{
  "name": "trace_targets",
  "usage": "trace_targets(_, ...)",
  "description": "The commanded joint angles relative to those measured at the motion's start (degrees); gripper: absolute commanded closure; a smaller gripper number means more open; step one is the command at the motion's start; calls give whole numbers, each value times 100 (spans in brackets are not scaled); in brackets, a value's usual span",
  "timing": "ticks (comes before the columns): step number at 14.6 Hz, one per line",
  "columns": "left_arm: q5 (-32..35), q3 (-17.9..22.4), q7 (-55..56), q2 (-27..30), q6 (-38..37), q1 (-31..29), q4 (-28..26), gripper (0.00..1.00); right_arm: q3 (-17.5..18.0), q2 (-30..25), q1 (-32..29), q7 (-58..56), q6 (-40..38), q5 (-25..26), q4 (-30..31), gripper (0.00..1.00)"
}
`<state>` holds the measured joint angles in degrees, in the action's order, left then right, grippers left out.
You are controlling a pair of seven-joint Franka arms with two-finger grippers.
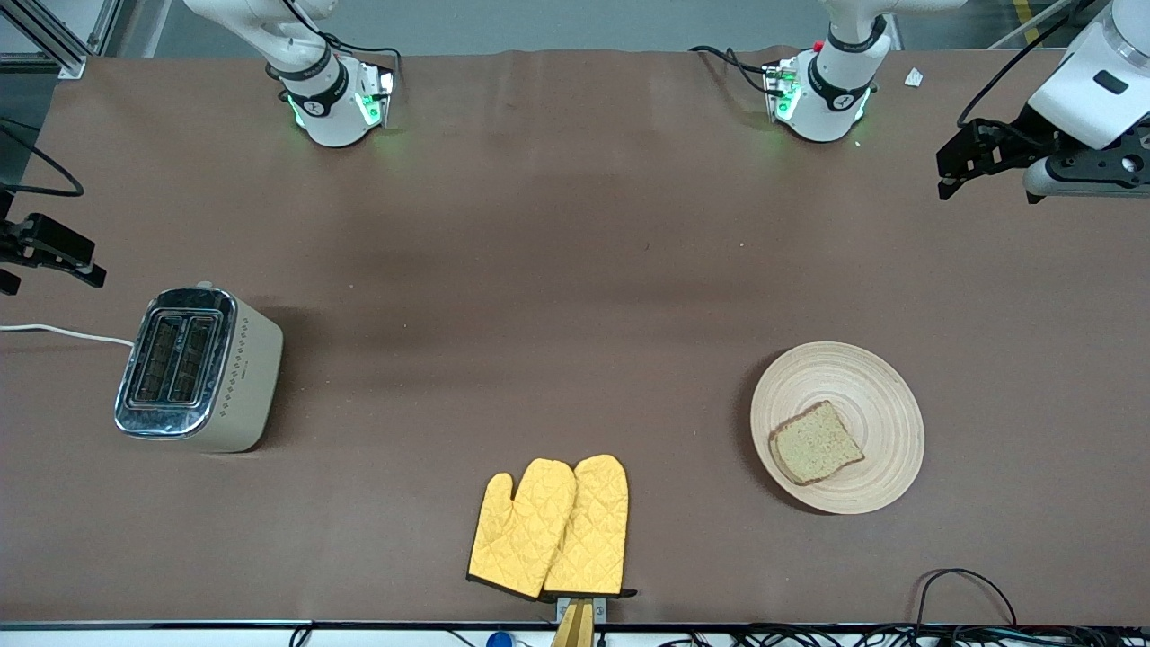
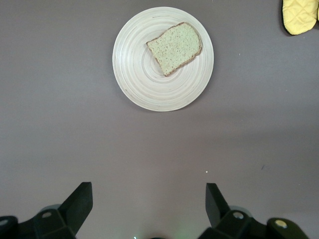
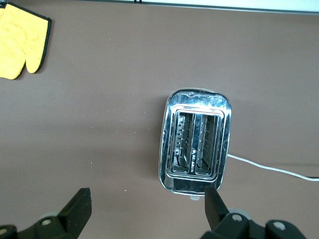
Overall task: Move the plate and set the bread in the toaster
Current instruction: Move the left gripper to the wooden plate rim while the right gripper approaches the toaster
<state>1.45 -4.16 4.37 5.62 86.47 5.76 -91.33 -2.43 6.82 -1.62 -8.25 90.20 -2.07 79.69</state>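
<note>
The light tan wooden plate (image 1: 876,395) lies toward the left arm's end of the table, with the slice of brown bread (image 1: 815,444) on it. Both also show in the left wrist view, the plate (image 2: 144,79) and the bread (image 2: 175,47). The cream toaster (image 1: 199,368) stands toward the right arm's end with both slots empty; it also shows in the right wrist view (image 3: 195,149). My left gripper (image 1: 950,175) (image 2: 148,199) is open and empty, up over bare table. My right gripper (image 1: 54,270) (image 3: 147,204) is open and empty, up over the table beside the toaster.
Two yellow oven mitts (image 1: 550,530) lie side by side near the table's front edge, between toaster and plate. The toaster's white cord (image 1: 63,334) runs off the right arm's end. Black cables (image 1: 961,593) loop at the front edge.
</note>
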Motion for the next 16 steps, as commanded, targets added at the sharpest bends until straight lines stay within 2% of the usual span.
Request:
trace_targets(1, -101, 38, -15, -79, -96, -5, 177, 0, 6, -50, -40, 69, -11, -187, 265, 0)
trace_targets(4, -127, 160, -112, -358, -96, -206, 326, 0, 6, -67, -32, 60, -160, -179, 284, 0)
trace_targets(5, -284, 274, -208, -621, -96, -364, 483, 0, 6, -67, -40, 78, -361, -205, 292, 0)
trace_targets(8, -1065, 328, -779, -1316, 1, -1014, 503, 0, 6, -67, 47, 104, -775, -346, 301, 0)
trace_targets(11, -1655, 328, -1384, -2063, 536, -1691, 485, 0, 6, -59, 91, 612, -977, -329, 301, 0)
trace_targets(16, -2497, 328, -1780, -3398, 1046, -2412, 555, 0, 6, -32, 635, 1263, -953, -355, 266, 0)
